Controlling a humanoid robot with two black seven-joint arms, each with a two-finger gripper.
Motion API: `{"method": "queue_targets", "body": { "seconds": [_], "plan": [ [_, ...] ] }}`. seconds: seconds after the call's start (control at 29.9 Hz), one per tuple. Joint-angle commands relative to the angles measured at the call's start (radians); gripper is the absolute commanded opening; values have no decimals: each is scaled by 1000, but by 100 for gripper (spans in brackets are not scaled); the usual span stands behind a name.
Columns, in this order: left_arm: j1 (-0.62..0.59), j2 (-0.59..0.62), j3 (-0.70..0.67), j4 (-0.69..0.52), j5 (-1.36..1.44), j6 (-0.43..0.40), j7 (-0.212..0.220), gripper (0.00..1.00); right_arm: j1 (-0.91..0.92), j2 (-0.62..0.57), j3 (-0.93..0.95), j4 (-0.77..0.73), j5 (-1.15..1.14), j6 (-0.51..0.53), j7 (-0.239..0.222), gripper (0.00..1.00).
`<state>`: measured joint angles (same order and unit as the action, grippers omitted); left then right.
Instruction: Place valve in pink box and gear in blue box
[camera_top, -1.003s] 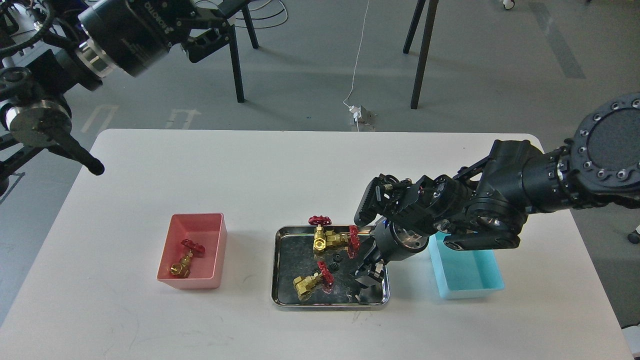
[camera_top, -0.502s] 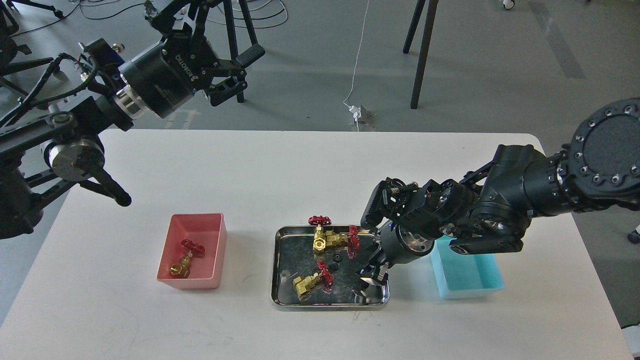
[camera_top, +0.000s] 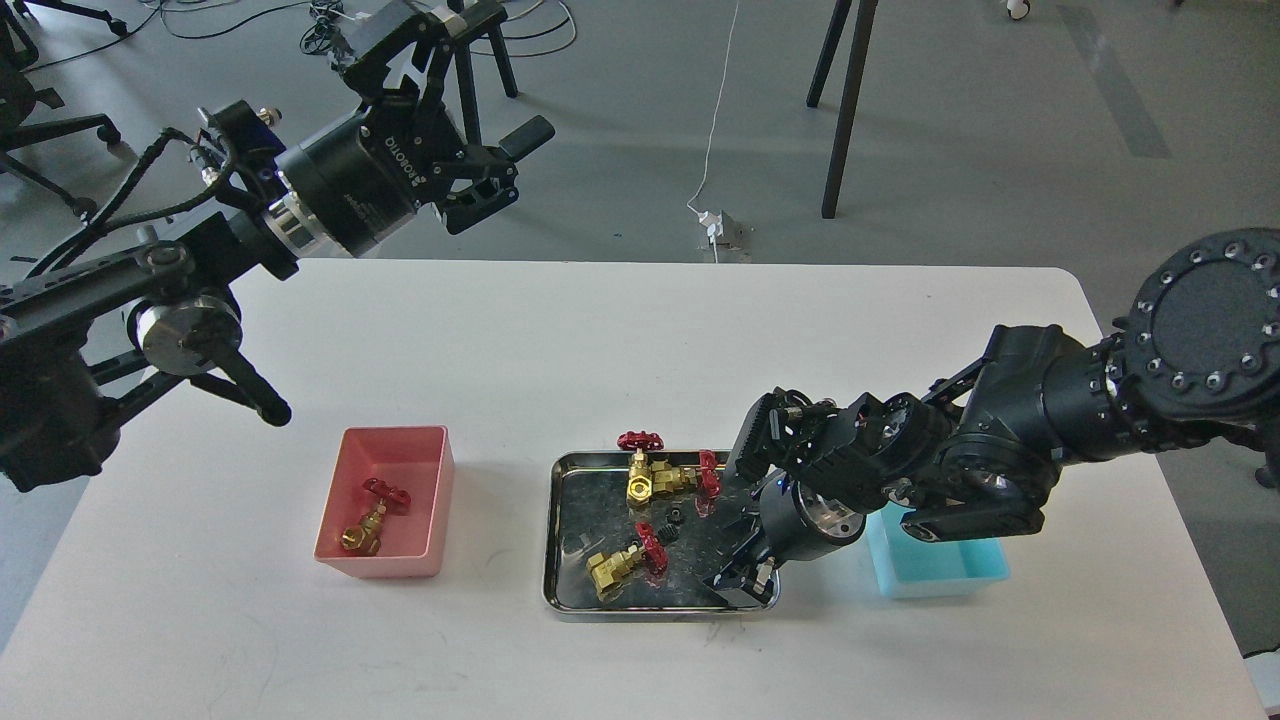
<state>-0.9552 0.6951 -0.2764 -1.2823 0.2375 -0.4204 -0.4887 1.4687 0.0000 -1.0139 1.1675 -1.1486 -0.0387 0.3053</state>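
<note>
1. Table (camera_top: 600, 330) far half is bare; right gripper (camera_top: 742, 583) sits low at steel tray's (camera_top: 556, 540) near-right corner, finger state cannot be told.
2. Left gripper (camera_top: 495, 165) hangs beyond far-left edge, fingers apart, holding nothing.
3. Pink box (camera_top: 432, 500) holds one valve (camera_top: 372, 517); blue box (camera_top: 940, 575) mostly hidden by arm.
4. Tray holds two more valves (camera_top: 665, 478), another valve (camera_top: 622, 563) lying diagonal, and gear (camera_top: 676, 516) mid-tray.
</note>
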Motion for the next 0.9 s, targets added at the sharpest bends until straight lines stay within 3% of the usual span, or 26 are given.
{"method": "queue_targets", "body": {
  "seconds": [0.0,0.87],
  "plan": [
    [12,0,-1,0,3,0,0,99,-4,0,0,-6,0,0,0,62],
    [43,-43,-1,26,22,0,0,99,-54,0,6,-42,0,-33,-2,40]
  ]
}}
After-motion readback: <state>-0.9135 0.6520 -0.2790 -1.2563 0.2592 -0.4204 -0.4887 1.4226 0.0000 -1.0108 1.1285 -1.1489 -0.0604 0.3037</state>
